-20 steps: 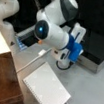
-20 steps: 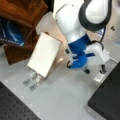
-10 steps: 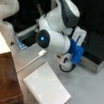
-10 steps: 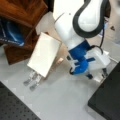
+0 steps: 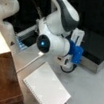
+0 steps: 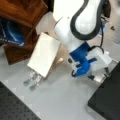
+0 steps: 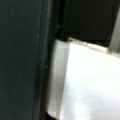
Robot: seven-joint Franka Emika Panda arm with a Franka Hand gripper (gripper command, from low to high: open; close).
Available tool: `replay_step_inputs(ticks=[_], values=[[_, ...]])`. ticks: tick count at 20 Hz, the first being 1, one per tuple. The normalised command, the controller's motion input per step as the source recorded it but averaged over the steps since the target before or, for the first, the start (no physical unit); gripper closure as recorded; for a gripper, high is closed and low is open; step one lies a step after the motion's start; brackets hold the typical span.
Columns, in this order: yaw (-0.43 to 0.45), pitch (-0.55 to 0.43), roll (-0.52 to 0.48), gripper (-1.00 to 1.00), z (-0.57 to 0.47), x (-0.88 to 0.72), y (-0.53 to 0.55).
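Arm now lower beside black platform, tool (image 6: pixel 82 72) state unclear; no legible writing.

Soft, blurry views; bright glare, dark backgrounds.

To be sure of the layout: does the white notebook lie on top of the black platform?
No, the white notebook lies on the grey table, apart from the black platform at a front view's right.
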Motion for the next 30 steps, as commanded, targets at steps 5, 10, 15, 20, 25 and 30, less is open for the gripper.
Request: replay_step_inputs(ticks=[5, 10, 15, 20, 25, 30], values=[[0.057, -0.016, 0.298, 1.0, -0.1, 0.16, -0.14], [0.066, -0.043, 0.258, 1.0, -0.11, 0.18, -0.17], [0.058, -0.056, 0.259, 1.0, -0.13, 0.19, -0.18], [0.012, -0.042, 0.271, 1.0, -0.16, 0.22, -0.17], [-0.028, -0.041, 0.221, 1.0, -0.16, 0.26, -0.11], [-0.007, -0.03, 0.155, 1.0, -0.14, 0.21, -0.14]])
